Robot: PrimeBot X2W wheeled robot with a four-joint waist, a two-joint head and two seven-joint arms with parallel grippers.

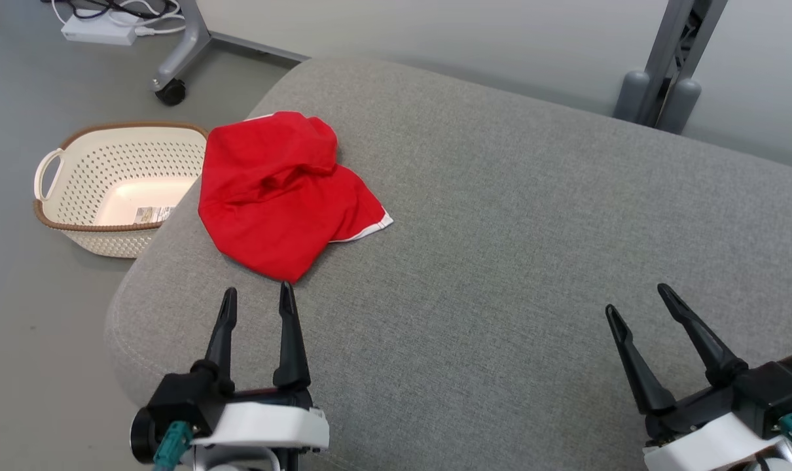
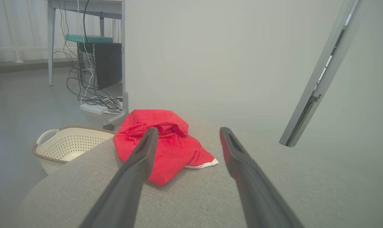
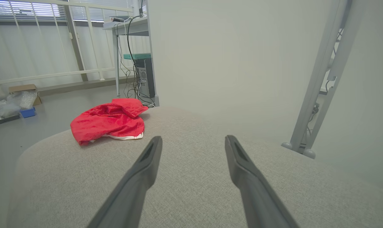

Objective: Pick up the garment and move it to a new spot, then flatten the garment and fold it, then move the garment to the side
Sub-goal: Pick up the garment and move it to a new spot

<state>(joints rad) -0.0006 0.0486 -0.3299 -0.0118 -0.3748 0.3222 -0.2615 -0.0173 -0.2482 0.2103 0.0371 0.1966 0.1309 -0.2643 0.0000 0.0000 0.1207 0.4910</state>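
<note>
A crumpled red garment [image 1: 281, 193] with a white trim lies bunched on the far left part of the grey cushioned surface [image 1: 501, 216]. My left gripper [image 1: 257, 293] stands open just in front of the garment's near tip, not touching it. In the left wrist view the red garment [image 2: 175, 148] sits beyond the open fingers [image 2: 141, 158]. My right gripper [image 1: 638, 297] stands open over bare cushion at the lower right, far from the cloth. The right wrist view shows the garment [image 3: 109, 122] off to the left.
A cream perforated basket [image 1: 118, 186] stands on the floor left of the cushion. A wheeled grey stand leg [image 1: 180, 55] and a power strip [image 1: 98, 27] with cables lie behind it. Grey metal posts [image 1: 671, 65] rise at the back right.
</note>
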